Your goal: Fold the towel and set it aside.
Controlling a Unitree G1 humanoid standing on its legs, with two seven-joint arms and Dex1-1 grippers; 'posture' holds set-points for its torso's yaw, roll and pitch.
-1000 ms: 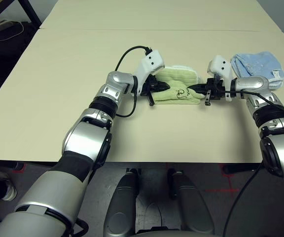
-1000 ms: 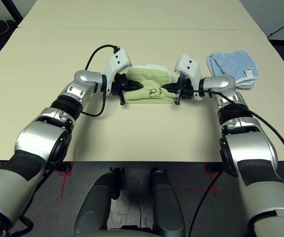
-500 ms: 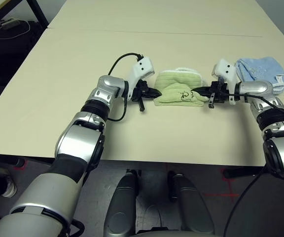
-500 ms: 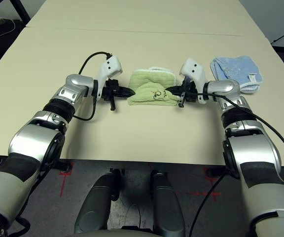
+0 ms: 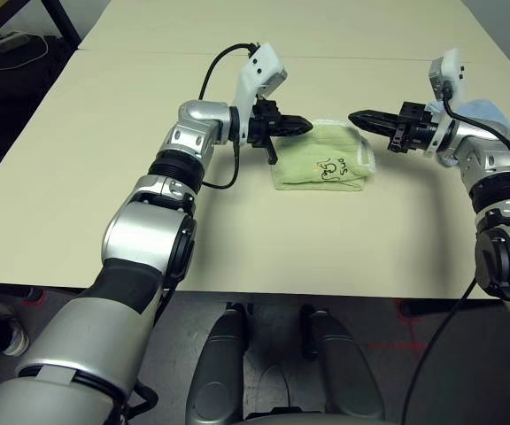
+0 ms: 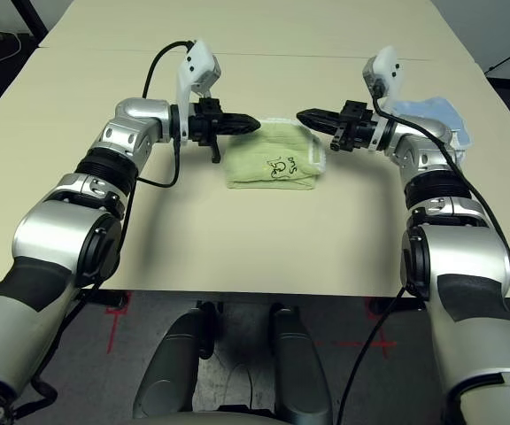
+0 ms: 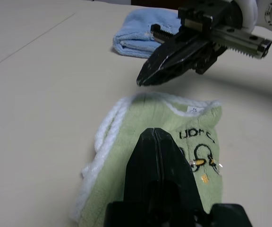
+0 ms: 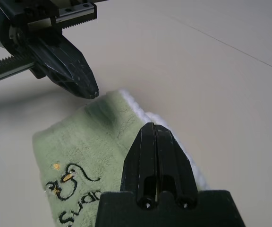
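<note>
Both grippers have stopped pressing on the towel point(image 5: 322, 163) and lifted clear of it since a second ago, when each was pressed shut onto one end. The folded bundle has stayed flat on the table point(image 5: 87, 159), and the whole view has hardly shifted, so little of the change is the camera.

The towel lies between the two grippers and below them. The left gripper point(image 5: 299, 127) hangs over its left far corner, pointing right; the right gripper point(image 5: 361, 117) hangs over its right far corner, pointing left, so the two tips face each other across a gap above the cloth. The towel's long axis runs left to right, roughly along the line joining the tips. Both grippers hang at about the same height over the cloth — either would need to drop and reach in to take it. Both pairs of fingers are pressed together and hold nothing.

The towel is a light green terry bundle, folded into a compact rectangle with white stitched edging showing along its far and right sides and a dark embroidered mark on top. A folded light blue cloth point(image 7: 140, 40) lies beyond the right gripper — apart from the towel.
</note>
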